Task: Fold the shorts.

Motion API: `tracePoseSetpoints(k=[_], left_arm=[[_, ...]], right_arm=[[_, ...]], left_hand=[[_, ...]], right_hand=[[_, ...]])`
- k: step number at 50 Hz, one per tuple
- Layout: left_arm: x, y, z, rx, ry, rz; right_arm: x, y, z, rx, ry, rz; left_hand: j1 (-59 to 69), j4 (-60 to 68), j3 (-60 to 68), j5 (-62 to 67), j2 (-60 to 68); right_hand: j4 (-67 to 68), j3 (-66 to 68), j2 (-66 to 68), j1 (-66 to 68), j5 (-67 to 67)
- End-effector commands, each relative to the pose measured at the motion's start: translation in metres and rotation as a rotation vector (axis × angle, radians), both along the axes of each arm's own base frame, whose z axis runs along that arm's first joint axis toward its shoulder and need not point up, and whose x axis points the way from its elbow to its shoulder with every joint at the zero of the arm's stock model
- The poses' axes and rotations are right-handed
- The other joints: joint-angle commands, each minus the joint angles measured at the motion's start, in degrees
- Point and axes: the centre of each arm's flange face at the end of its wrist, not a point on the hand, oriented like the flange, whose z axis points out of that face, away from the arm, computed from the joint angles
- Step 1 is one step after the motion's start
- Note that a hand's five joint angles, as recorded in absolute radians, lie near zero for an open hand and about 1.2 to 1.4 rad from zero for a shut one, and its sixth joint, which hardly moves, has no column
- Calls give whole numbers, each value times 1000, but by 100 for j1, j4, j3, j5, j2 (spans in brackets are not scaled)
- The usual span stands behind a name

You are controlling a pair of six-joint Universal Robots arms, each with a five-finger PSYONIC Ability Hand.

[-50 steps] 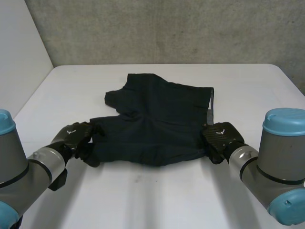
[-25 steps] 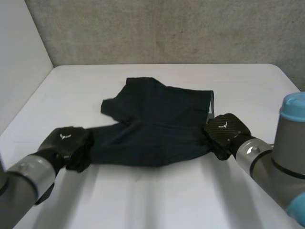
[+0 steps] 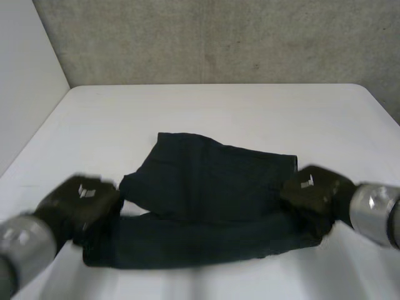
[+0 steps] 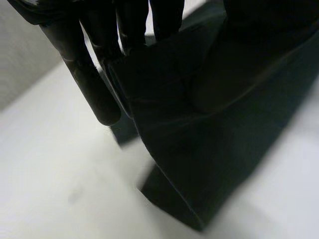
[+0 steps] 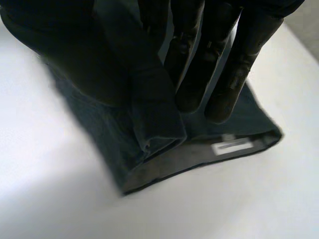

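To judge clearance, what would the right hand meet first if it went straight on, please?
Most likely the flat layer of the shorts with the white label, just past the right hand's fingertips; the table lies beneath.

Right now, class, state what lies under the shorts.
The white table shows all around the shorts; whatever lies beneath the cloth is covered. The left hand and right hand pinch its near edge's ends.

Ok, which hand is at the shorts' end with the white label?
The right hand: the white label lies at its fingertips, on the waistband end it pinches. The left hand pinches the shorts' opposite, leg end.
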Motion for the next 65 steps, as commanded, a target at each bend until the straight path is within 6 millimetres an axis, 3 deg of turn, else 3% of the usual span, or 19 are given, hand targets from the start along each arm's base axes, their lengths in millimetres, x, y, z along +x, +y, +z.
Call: tracePoseSetpoints(k=[1,2,9,16,19,22,23,24,25,26,27,31,35,38,41,46,51,61,65], left_arm=[[-43,-87,-8,-183,75,-10],[-54,-106,-15,-206,76,-1],[-89,-186,-46,-304,35,133],[-123,-212,-83,-362,4,80],[-131,-219,-89,-399,23,61],[-143,-225,-94,-476,67,36],[-146,-225,-95,-492,77,32],[-148,-227,-98,-519,83,38],[-150,-227,-98,-530,82,37],[-151,-227,-99,-541,78,37],[-152,-227,-99,-554,73,36],[-154,-225,-98,-589,23,29],[-157,-215,-94,-592,-1,16],[-151,-205,-62,-609,16,32],[-139,-187,-47,-573,12,31],[-121,-156,-30,-501,79,43],[-103,-127,-36,-366,191,85],[-88,-107,-60,-248,206,117],[-87,-105,-64,-236,197,117]], right_arm=[[17,-67,-8,-97,-56,-115],[20,-82,-16,-113,-38,-145],[37,-135,-38,-316,-4,-251],[58,-160,-71,-496,35,-219],[65,-167,-81,-550,35,-205],[73,-173,-94,-608,18,-191],[75,-173,-97,-619,14,-191],[76,-176,-103,-634,9,-198],[76,-178,-105,-641,6,-201],[77,-179,-107,-644,5,-203],[77,-180,-108,-652,1,-206],[77,-181,-88,-684,-35,-227],[69,-173,-40,-711,-140,-278],[60,-155,-16,-653,-244,-316],[42,-131,-5,-524,-285,-355],[22,-99,-23,-283,-295,-396],[1,-80,-63,-73,-315,-449],[-8,-80,-97,-88,-342,-450],[-7,-85,-110,-83,-336,-454]], left_hand=[[1472,1143,1210,1503,1142],[1472,1143,1210,1503,1142],[1472,1143,1210,1503,1142],[1472,1143,1210,1503,1142],[1472,1143,1210,1503,1142],[66,-262,-196,97,-264],[-539,-867,-800,-507,-868],[-2543,-2871,-2805,-2512,-2873],[-3862,-4190,-4124,-3831,-4192],[-5124,-5452,-5386,-5093,-5454],[-5528,-5857,-5790,-5497,-5858],[-5528,-5857,-5790,-5497,-5858],[-5524,-5852,-5786,-5492,-5853],[-5507,-5835,-5769,-5476,-5837],[-5440,-5768,-5701,-5408,-5769],[-5456,-5785,-5718,-5425,-5786],[-5440,-5768,-5701,-5408,-5769],[-5423,-5751,-5685,-5391,-5752],[-5423,-5751,-5685,-5391,-5752]], right_hand=[[1178,1051,1334,2423,1443],[1178,1051,1334,2423,1443],[1178,1051,1334,2423,1443],[1178,1051,1334,2423,1443],[1178,1051,1334,2423,1443],[1178,1051,1334,2423,1443],[868,740,1023,2112,1133],[-2916,-3043,-2760,-1671,-2651],[-4985,-5112,-4829,-3740,-4720],[-5822,-5949,-5666,-4577,-5557],[-5822,-5949,-5666,-4577,-5557],[-5822,-5949,-5666,-4577,-5557],[-5822,-5949,-5666,-4577,-5557],[-5822,-5949,-5666,-4577,-5557],[-5822,-5949,-5666,-4577,-5557],[-5647,-5774,-5491,-4402,-5382],[-4453,-4581,-4298,-3209,-4188],[-3762,-3890,-3607,-2518,-3498],[-1968,-2095,-1812,-723,-1703]])
